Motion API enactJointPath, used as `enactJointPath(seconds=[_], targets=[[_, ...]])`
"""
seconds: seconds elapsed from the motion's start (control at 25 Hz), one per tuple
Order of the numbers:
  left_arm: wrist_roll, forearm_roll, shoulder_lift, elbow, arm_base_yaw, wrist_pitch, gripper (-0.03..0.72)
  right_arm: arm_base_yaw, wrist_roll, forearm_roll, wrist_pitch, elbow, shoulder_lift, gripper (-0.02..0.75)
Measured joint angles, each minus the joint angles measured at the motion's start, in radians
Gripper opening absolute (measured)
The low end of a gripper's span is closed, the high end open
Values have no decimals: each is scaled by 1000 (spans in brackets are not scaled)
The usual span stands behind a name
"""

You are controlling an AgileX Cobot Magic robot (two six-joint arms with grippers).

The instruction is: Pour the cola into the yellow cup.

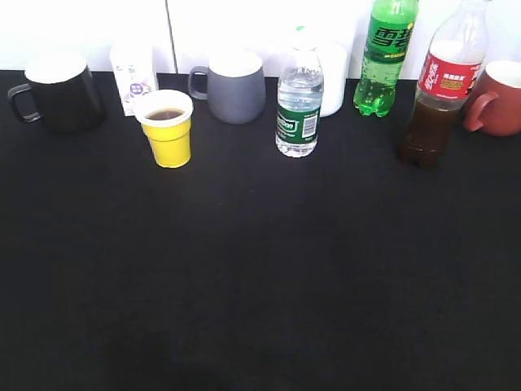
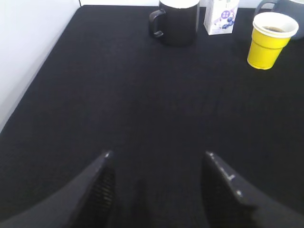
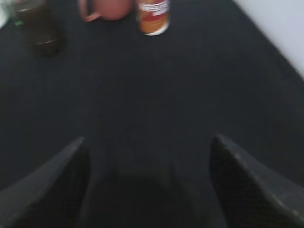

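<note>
The cola bottle (image 1: 442, 88) stands upright at the back right of the black table, with dark drink in its lower part. Its blurred base shows at the top left of the right wrist view (image 3: 37, 28). The yellow cup (image 1: 168, 129) stands at the back left with dark drink inside; it also shows at the top right of the left wrist view (image 2: 270, 40). My left gripper (image 2: 156, 164) is open and empty, high over the black cloth, far from the cup. My right gripper (image 3: 149, 147) is open and empty, well short of the cola. Neither gripper shows in the exterior view.
Along the back stand a black mug (image 1: 59, 91), a small white carton (image 1: 133, 77), a grey mug (image 1: 234, 85), a water bottle (image 1: 299, 104), a green soda bottle (image 1: 386, 57) and a red mug (image 1: 501, 98). An orange can (image 3: 153, 16) stands beside the red mug.
</note>
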Motion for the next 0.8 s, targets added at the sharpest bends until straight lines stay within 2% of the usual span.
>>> enactJointPath(seconds=[0.8], targets=[[0, 0, 0, 1, 0, 0, 437, -9, 0, 0, -1, 0, 0, 592]])
